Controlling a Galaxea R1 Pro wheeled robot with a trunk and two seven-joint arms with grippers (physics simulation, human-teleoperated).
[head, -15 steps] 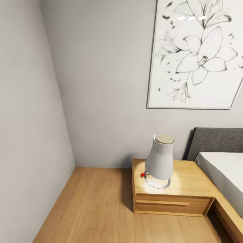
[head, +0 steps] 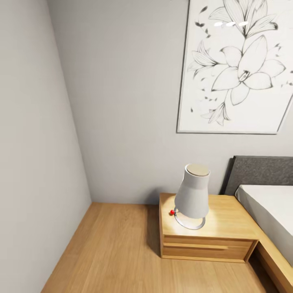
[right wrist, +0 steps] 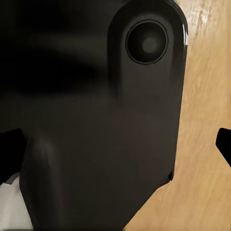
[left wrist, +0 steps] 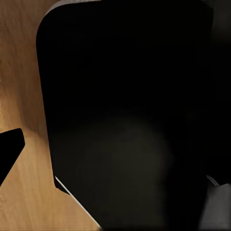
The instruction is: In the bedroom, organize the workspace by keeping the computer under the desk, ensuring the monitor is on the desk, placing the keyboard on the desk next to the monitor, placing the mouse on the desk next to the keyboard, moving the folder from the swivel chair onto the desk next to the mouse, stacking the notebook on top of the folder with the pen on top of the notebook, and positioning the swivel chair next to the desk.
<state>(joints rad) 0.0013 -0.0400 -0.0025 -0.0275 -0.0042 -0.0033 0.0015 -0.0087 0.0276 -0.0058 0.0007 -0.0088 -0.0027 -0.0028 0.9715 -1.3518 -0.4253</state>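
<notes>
None of the task's things are in view: the desk, computer, monitor, keyboard, mouse, folder, notebook, pen and swivel chair are out of view. In the left wrist view one black fingertip [left wrist: 9,150] of my left gripper sits at the picture's edge, over wooden floor [left wrist: 24,72] and beside a large black part of my own body [left wrist: 125,110]. In the right wrist view one black fingertip [right wrist: 224,144] of my right gripper also sits at the edge, beside a black body part [right wrist: 96,120]. Nothing lies between the fingers of either gripper.
The head view faces a bedroom corner with grey walls. A low wooden nightstand [head: 228,244] carries a white cone lamp [head: 193,196]. A bed [head: 268,207] with a dark headboard stands at the right, under a framed flower picture [head: 240,65]. Wooden floor [head: 114,252] lies to the left.
The head view has shifted very slightly. Nothing in the room has moved.
</notes>
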